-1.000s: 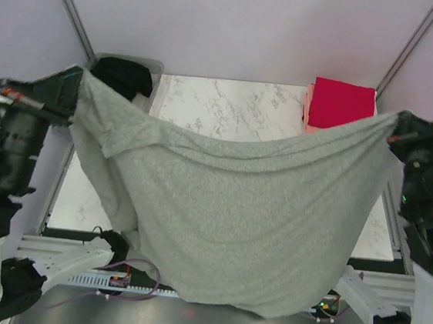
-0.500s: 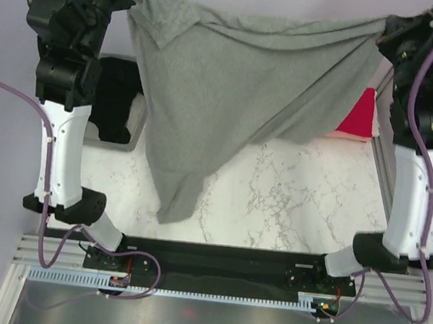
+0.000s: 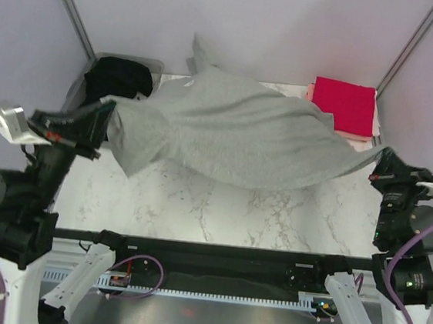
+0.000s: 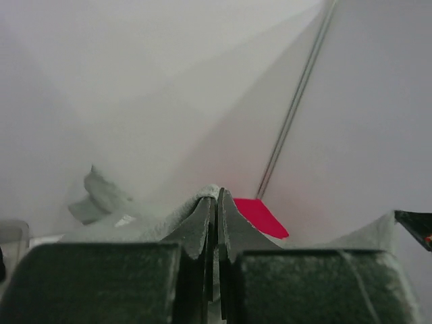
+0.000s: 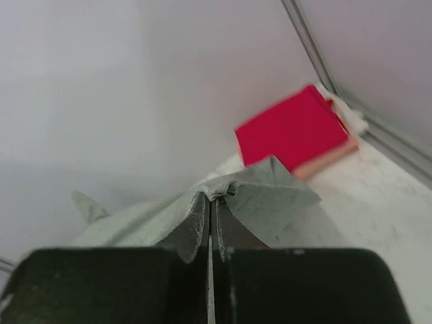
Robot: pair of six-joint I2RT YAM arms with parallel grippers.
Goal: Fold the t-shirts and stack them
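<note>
A heather-grey t-shirt (image 3: 234, 137) stretches in the air over the back half of the table, its far end flung up against the back wall. My left gripper (image 3: 107, 113) is shut on its left corner (image 4: 202, 199); my right gripper (image 3: 381, 158) is shut on its right corner (image 5: 233, 185). A folded red t-shirt (image 3: 345, 103) lies on a salmon-pink one (image 3: 356, 136) at the back right, also seen from the right wrist as red t-shirt (image 5: 293, 128). A black t-shirt (image 3: 117, 76) sits in the bin.
A clear plastic bin (image 3: 152, 66) stands at the back left corner. The white marble tabletop (image 3: 226, 213) shows bare in front of the shirt. Metal frame posts (image 3: 66, 3) rise at both back corners.
Both arms swung the grey shirt up high, then down and forward; it now billows in the air over the back of the table instead of hanging toward the near edge.
</note>
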